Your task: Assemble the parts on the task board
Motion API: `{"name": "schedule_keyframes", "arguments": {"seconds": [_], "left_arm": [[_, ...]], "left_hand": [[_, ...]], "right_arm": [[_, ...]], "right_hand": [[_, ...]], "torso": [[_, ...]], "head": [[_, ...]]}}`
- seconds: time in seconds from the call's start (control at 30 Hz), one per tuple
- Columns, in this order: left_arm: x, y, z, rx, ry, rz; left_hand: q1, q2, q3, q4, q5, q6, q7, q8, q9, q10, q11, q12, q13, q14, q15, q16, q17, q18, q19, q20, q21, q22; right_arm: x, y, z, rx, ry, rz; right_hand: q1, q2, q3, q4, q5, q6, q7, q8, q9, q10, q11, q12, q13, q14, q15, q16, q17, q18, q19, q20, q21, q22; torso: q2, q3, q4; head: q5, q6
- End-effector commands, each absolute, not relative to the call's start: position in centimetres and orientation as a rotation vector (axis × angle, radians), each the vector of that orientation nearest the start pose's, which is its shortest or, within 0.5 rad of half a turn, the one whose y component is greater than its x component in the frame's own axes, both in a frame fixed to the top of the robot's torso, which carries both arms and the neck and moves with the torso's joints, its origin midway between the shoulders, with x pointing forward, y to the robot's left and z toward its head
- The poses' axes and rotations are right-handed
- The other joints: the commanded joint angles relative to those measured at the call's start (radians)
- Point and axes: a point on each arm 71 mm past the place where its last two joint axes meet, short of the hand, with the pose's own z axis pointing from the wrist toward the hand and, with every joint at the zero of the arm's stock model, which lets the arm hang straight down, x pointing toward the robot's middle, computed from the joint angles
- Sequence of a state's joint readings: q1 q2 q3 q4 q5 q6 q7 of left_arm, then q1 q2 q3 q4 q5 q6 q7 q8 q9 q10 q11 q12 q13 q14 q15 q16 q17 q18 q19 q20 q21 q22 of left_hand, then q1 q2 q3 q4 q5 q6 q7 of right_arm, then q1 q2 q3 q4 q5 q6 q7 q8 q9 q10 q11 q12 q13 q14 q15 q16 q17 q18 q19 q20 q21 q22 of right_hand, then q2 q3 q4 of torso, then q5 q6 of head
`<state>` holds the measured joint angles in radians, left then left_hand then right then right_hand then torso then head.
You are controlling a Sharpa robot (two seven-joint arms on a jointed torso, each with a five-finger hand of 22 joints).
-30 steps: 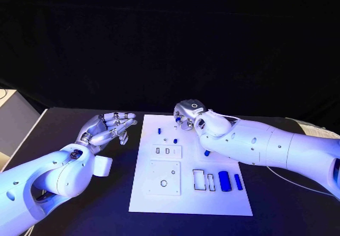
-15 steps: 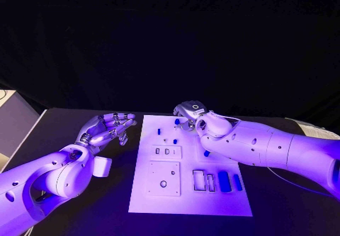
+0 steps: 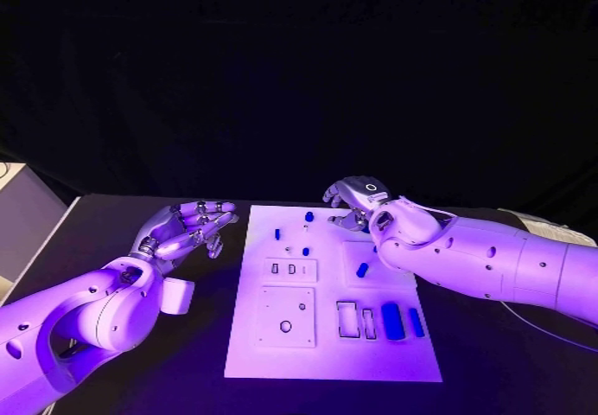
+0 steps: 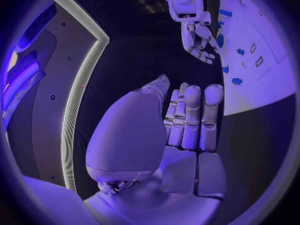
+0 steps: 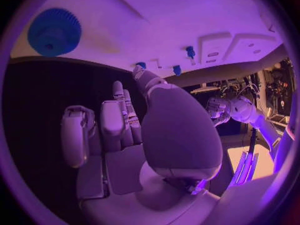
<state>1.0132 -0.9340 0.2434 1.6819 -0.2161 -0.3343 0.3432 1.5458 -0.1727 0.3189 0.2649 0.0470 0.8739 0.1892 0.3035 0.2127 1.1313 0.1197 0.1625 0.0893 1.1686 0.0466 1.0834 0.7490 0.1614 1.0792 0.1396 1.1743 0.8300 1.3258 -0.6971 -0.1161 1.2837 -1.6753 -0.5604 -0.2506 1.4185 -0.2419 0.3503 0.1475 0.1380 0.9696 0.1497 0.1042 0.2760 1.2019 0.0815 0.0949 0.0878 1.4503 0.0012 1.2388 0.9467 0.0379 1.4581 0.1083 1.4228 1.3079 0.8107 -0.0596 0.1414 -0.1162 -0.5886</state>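
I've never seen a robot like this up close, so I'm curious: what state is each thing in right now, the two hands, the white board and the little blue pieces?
Left hand: open, holding nothing, beside the board's left edge.
Right hand: fingers curled, nothing visibly held, over the board's far edge.
Task board: flat on the table.
Blue gear: on the board, untouched.
Long blue part: lying flat on the board, untouched.

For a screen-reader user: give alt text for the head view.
A white task board with small blue parts lies on a black table; the right hand hovers at its far edge, the left hand beside it, fingers apart, holding nothing.
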Motion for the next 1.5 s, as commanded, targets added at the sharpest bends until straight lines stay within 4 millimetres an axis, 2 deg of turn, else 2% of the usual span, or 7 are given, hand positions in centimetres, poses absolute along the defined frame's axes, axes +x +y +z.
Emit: {"name": "schedule_keyframes", "arguments": {"seconds": [0.03,0.17,0.23,0.3,0.43,0.73,1.5], "left_arm": [[46.4,21.4,-14.4,-0.969,1.342,-1.627],[46.4,21.5,-14.4,-0.97,1.342,-1.627],[46.4,21.4,-14.4,-0.97,1.342,-1.628],[46.4,21.4,-14.4,-0.97,1.342,-1.629],[46.5,21.3,-14.4,-0.97,1.343,-1.631],[46.5,21.2,-14.5,-0.972,1.345,-1.633],[46.6,21.2,-14.7,-0.975,1.344,-1.631]], "left_hand": [[-0.009,-0.002,0.006,0.001,0.002,-0.004,-0.002,0.0,0.001,-0.006,-0.001,0.005,0.001,0.008,-0.002,0.004,0.001,-0.013,0.005,0.002,0.006,0.001],[-0.009,-0.002,0.006,0.001,0.002,-0.004,-0.002,0.0,0.001,-0.006,-0.001,0.005,0.001,0.008,-0.002,0.004,0.001,-0.013,0.005,0.002,0.006,0.001],[-0.011,-0.004,0.008,-0.001,0.002,-0.005,-0.002,0.001,0.003,-0.008,-0.001,0.007,0.003,0.007,-0.002,0.006,-0.002,-0.013,0.004,0.003,0.011,0.006],[-0.011,-0.004,0.008,-0.001,0.002,-0.005,-0.002,0.001,0.003,-0.008,-0.001,0.007,0.003,0.007,-0.002,0.006,-0.002,-0.013,0.004,0.003,0.011,0.006],[-0.011,-0.004,0.008,-0.001,0.002,-0.005,-0.002,0.001,0.003,-0.008,-0.001,0.007,0.003,0.007,-0.002,0.006,-0.002,-0.013,0.004,0.003,0.011,0.006],[-0.011,-0.004,0.008,-0.001,0.002,-0.005,-0.002,0.001,0.003,-0.008,-0.001,0.007,0.003,0.007,-0.002,0.006,-0.002,-0.013,0.004,0.003,0.011,0.006],[-0.014,-0.005,0.009,-0.002,0.002,-0.006,-0.002,0.001,0.004,-0.009,-0.001,0.009,0.004,0.007,-0.001,0.007,-0.001,-0.013,0.001,0.003,0.013,0.007]], "right_arm": [[53.5,-22.3,-13.2,-0.055,1.317,0.47],[53.0,-25.2,-13.0,0.038,1.38,0.487],[52.9,-26.4,-13.1,0.076,1.419,0.482],[52.9,-27.5,-13.3,0.112,1.459,0.472],[53.1,-29.5,-13.8,0.178,1.529,0.444],[53.6,-31.1,-14.5,0.218,1.607,0.373],[54.6,-28.8,-15.3,0.184,1.606,0.339]], "right_hand": [[0.008,-0.014,0.042,0.014,0.008,0.024,0.005,0.011,0.004,0.087,-0.009,0.029,0.022,0.009,-0.008,0.019,0.025,0.006,0.012,-0.007,0.02,0.101],[-0.002,-0.042,0.008,0.022,0.035,0.013,-0.011,0.009,0.004,0.201,-0.042,0.176,0.165,0.018,-0.033,0.047,0.064,-0.001,0.027,-0.033,0.04,0.129],[0.003,-0.034,-0.071,0.025,0.071,-0.007,-0.016,0.022,0.011,0.209,-0.047,0.812,0.814,0.045,-0.026,0.13,0.201,-0.008,0.043,-0.034,0.062,0.158],[0.01,-0.018,-0.12,0.062,0.089,-0.029,-0.007,0.046,0.019,0.208,-0.028,1.172,1.186,0.058,-0.013,0.186,0.301,-0.012,0.054,-0.025,0.076,0.177],[0.016,-0.004,-0.195,0.119,0.102,-0.06,0.005,0.082,0.027,0.326,-0.011,1.419,1.428,0.087,-0.006,0.264,0.446,-0.026,0.087,-0.008,0.115,0.224],[0.017,0.007,-0.24,0.141,0.104,-0.081,0.012,0.11,0.03,0.369,-0.003,1.476,1.483,0.108,0.003,0.311,0.56,-0.038,0.113,0.0,0.148,0.263],[0.03,0.025,-0.237,0.137,0.114,-0.075,0.012,0.126,0.032,0.369,-0.003,1.476,1.483,0.111,0.005,0.319,0.581,-0.038,0.113,0.003,0.148,0.263]], "torso": [[-0.003,0.0063,-0.0095],[-0.006,0.0111,-0.0157],[-0.006,0.0132,-0.0181],[-0.006,0.015,-0.0192],[-0.006,0.018,-0.0199],[-0.005,0.0157,-0.0154],[-0.007,0.009,-0.0141]], "head": [[-0.002,0.003],[-0.007,0.003],[-0.009,0.004],[-0.009,0.004],[-0.012,0.003],[-0.025,-0.003],[-0.031,-0.012]]}}
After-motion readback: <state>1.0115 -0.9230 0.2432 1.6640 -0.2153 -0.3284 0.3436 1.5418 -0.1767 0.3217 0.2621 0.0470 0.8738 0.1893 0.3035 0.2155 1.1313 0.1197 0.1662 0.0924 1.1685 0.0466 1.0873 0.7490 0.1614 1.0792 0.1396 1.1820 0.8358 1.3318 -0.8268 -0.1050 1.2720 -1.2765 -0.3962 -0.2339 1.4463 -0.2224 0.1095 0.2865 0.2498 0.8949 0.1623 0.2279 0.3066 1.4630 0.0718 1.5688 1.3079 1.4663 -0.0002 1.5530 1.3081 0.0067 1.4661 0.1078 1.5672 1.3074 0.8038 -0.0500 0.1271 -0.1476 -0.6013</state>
